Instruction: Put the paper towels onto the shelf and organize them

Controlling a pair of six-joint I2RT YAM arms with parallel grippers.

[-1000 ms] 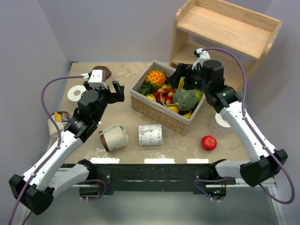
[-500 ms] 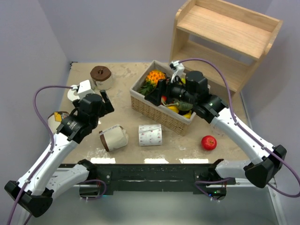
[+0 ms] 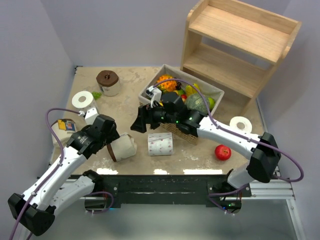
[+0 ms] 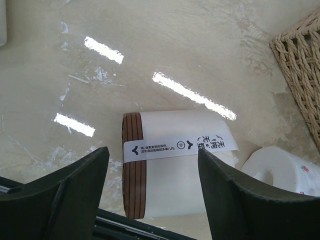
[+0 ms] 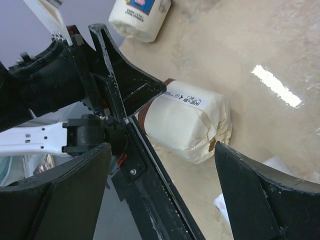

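1. The left gripper (image 4: pixel 152 150) is spread wide, with its fingers still above the wrapped roll (image 4: pixel 170 130). It is not squeezing it.
2. The right gripper (image 5: pixel 162 147) is spread wide too. It holds nothing and sits near the left one, so there is little room between them.
3. The roll lies on its side near the table's (image 4: pixel 150 40) front edge. A dotted roll (image 4: pixel 285 167) is just beside it, and the basket (image 4: pixel 300 65) is near.
4. There is bare table to its left.
5. Its white band has Chinese words, too small to read.
6. The shelf (image 3: pixel 240 37) stands well apart, at the back right.

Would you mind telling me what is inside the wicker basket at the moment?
Fruit: an orange pineapple-like piece, a green melon and yellow-green pieces. The right arm covers the basket's near-left part, so whatever lies there is hidden.
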